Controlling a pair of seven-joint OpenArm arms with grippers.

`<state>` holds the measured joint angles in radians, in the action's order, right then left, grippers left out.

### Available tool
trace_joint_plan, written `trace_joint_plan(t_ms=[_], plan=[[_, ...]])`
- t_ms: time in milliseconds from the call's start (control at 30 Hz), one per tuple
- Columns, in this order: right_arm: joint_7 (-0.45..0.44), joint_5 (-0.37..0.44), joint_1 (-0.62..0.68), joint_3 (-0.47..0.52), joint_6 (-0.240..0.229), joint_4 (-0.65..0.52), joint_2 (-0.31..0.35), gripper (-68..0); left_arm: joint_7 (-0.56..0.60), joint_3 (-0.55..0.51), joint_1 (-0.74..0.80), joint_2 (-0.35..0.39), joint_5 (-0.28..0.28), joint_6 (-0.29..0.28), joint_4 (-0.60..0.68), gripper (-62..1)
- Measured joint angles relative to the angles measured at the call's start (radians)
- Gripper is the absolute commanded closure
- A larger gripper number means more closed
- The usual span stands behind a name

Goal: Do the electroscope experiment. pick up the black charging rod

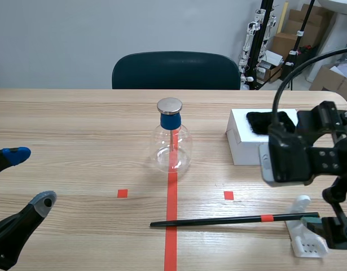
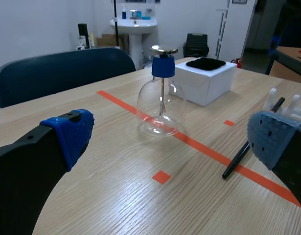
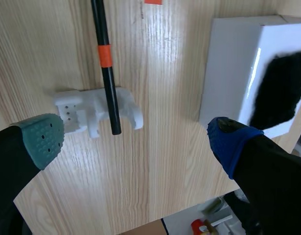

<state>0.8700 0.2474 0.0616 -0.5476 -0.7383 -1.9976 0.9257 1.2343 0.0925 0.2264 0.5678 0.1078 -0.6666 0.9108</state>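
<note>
While both claws stand spread and hold nothing, the trouble lies in the approach. Nearest the robot, the left claw (image 1: 29, 178) hovers by the near left edge of the table (image 1: 77, 124), well apart from everything, and threatens little from there.

Next comes the black charging rod (image 1: 235, 219), lying across the table with its free tip near the red tape line and its other end propped in a small white holder (image 1: 304, 237). The right claw (image 3: 135, 142) hangs above that propped end. The rod lies between its fingers, nearer the grey-green pad than the blue one.

A descent straight from here could pinch the holder along with the rod, or nudge the holder so the rod rolls off. The rod is thin and round, so an off-centre squeeze may let it slip. Gripped this close to one end, it may also droop and swing.

Farther off stands the glass electroscope (image 1: 172, 141), which a swinging tip could strike. The white box (image 1: 241, 144) beside the blue pad could catch that finger.
</note>
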Motion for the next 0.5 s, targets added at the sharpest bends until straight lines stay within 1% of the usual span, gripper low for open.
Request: trace_joint_plan(t_ms=[100,167,233,367,500], plan=[[0.085,0.017,-0.081,-0.115,0.0,0.035,-0.045,-60.0,0.027,0.0,-0.008,0.0,0.023,0.0,-0.024,-62.3],[0.119,0.04,-0.134,-0.182,0.0,0.08,-0.072,-60.0,0.051,0.0,-0.008,-0.002,0.023,0.0,-0.039,-62.3],[0.127,0.06,-0.184,-0.237,0.001,0.133,-0.092,-60.0,0.077,0.0,-0.008,-0.003,0.023,0.0,-0.054,-62.3],[0.135,0.061,-0.276,-0.313,0.001,0.242,-0.131,-60.0,0.073,0.0,-0.008,-0.008,0.023,0.0,-0.072,-62.3],[0.134,0.13,-0.364,-0.378,0.001,0.344,-0.165,-60.0,0.075,0.0,-0.008,-0.03,0.023,0.0,-0.084,-62.3]])
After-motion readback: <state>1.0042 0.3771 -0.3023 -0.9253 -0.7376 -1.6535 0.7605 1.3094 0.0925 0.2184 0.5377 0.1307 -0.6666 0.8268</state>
